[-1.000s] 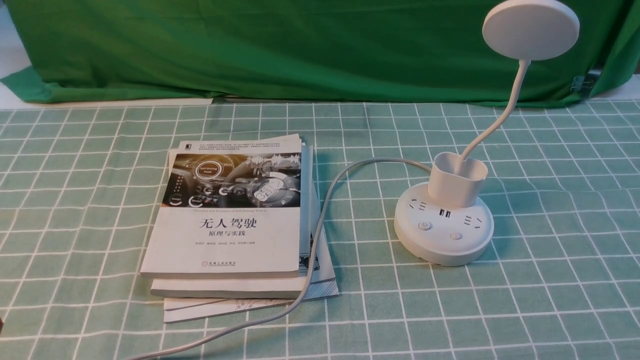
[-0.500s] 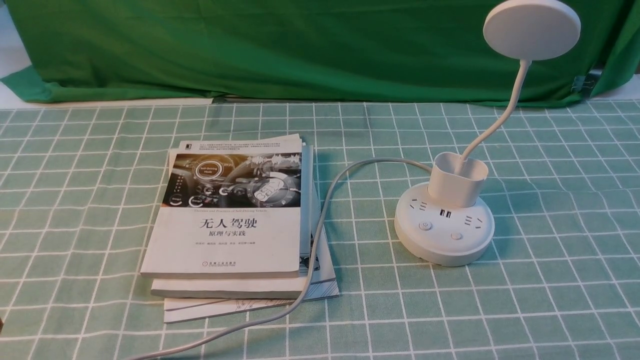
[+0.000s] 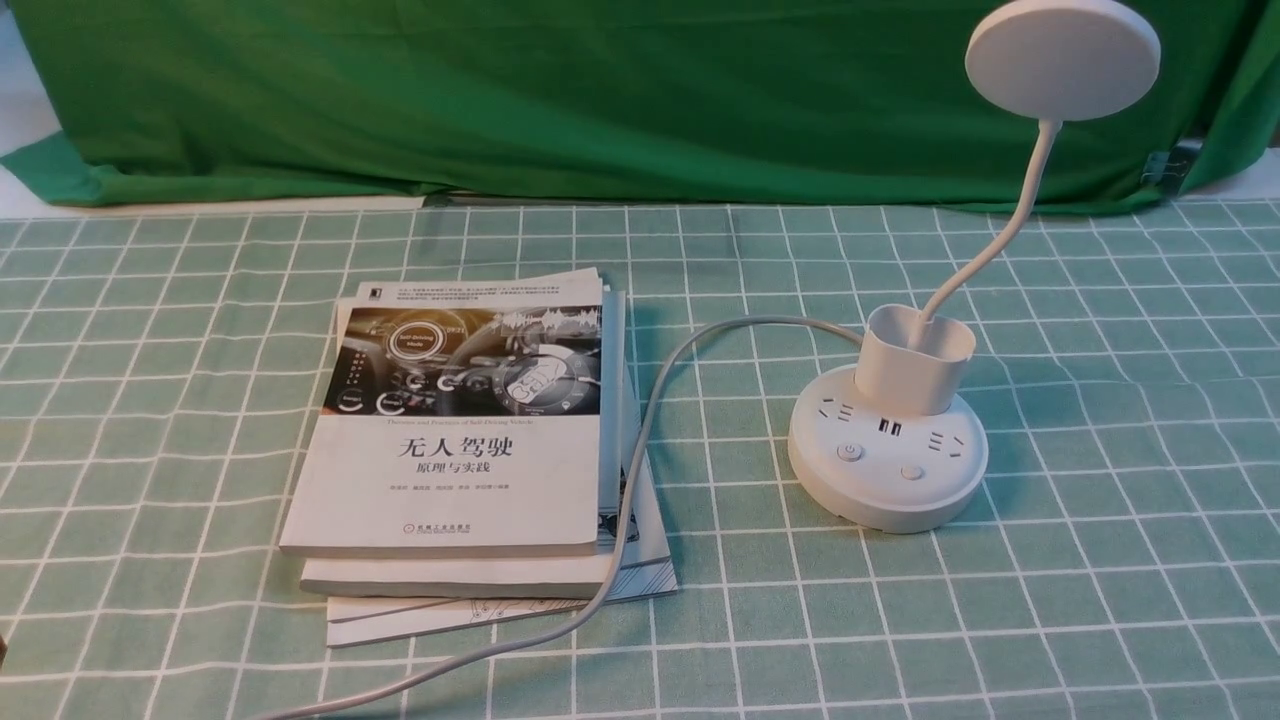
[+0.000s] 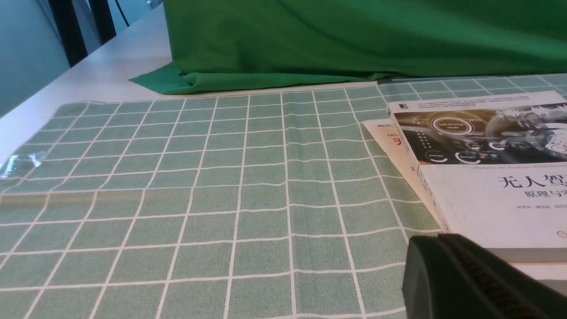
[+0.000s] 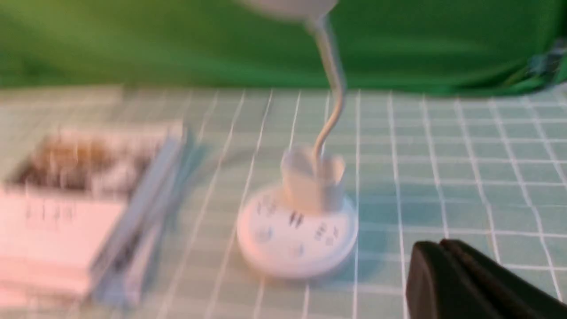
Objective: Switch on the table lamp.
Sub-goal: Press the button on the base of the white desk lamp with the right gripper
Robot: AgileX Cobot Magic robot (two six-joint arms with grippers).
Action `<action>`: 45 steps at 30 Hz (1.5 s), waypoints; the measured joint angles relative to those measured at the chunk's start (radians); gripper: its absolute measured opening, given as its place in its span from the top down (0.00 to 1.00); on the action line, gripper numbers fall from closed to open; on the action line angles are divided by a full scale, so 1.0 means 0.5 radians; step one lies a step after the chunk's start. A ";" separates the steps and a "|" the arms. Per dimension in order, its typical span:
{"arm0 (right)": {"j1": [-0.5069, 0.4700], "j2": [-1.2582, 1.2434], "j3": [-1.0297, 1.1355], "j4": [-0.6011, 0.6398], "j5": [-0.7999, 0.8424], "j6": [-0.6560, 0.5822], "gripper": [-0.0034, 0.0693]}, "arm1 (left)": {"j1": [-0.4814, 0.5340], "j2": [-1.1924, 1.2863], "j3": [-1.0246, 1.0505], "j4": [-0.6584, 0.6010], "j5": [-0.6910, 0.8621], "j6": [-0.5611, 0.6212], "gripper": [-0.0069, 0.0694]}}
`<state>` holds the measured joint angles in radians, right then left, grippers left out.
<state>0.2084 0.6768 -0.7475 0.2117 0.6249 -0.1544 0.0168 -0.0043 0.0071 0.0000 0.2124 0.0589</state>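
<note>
The white table lamp stands on the right of the checked cloth, with its round base [image 3: 888,460], cup-shaped holder [image 3: 915,360], thin bent neck [image 3: 1010,225] and flat disc head [image 3: 1062,58]. Two buttons [image 3: 850,451] [image 3: 911,471] sit on the front of the base, and the head looks unlit. Its white cord [image 3: 640,440] runs over the books toward the near edge. Neither gripper shows in the front view. In the blurred right wrist view, my right gripper [image 5: 440,248] is shut and empty, short of the lamp base [image 5: 297,235]. My left gripper [image 4: 438,241] is shut and empty beside the books.
A stack of books [image 3: 470,430] lies left of the lamp, seen close in the left wrist view as books [image 4: 487,177]. A green cloth backdrop [image 3: 600,100] rises along the far edge of the table. A clip [image 3: 1165,165] holds the backdrop behind the lamp.
</note>
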 joint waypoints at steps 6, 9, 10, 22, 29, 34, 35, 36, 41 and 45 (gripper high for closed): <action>0.160 0.678 -0.334 0.003 0.218 -0.256 0.91 | 0.000 0.000 0.000 -0.012 0.000 0.000 0.88; 0.240 0.954 -0.395 0.001 0.205 -0.331 0.91 | 0.000 0.000 0.000 0.000 0.000 0.000 0.88; 0.268 1.055 -0.409 0.001 0.187 -0.360 0.91 | 0.000 0.000 0.000 -0.012 0.000 0.000 0.88; 0.407 1.990 -0.660 0.001 -0.085 -0.446 0.91 | 0.000 0.000 0.000 -0.012 0.000 0.000 0.88; 0.407 2.188 -0.701 -0.016 -0.222 -0.445 0.91 | 0.000 0.000 0.000 0.000 0.000 0.000 0.88; 0.407 2.213 -0.701 -0.119 -0.259 -0.395 0.91 | 0.000 0.000 0.000 0.000 0.000 0.000 0.88; 0.407 2.213 -0.701 -0.151 -0.261 -0.369 0.91 | 0.000 0.000 0.000 -0.012 0.000 0.000 0.88; 0.407 2.213 -0.701 -0.177 -0.263 -0.350 0.91 | 0.000 0.000 0.000 -0.012 0.000 0.000 0.88; 0.407 2.213 -0.701 -0.292 -0.263 -0.271 0.91 | 0.000 0.000 0.000 -0.012 0.000 0.000 0.88; 0.407 2.230 -0.701 -0.317 -0.274 -0.261 0.91 | 0.000 0.000 0.000 -0.012 0.000 0.000 0.88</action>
<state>0.4117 1.7920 -1.0980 0.0533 0.4878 -0.2851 0.0168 -0.0043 0.0071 -0.0058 0.2124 0.0589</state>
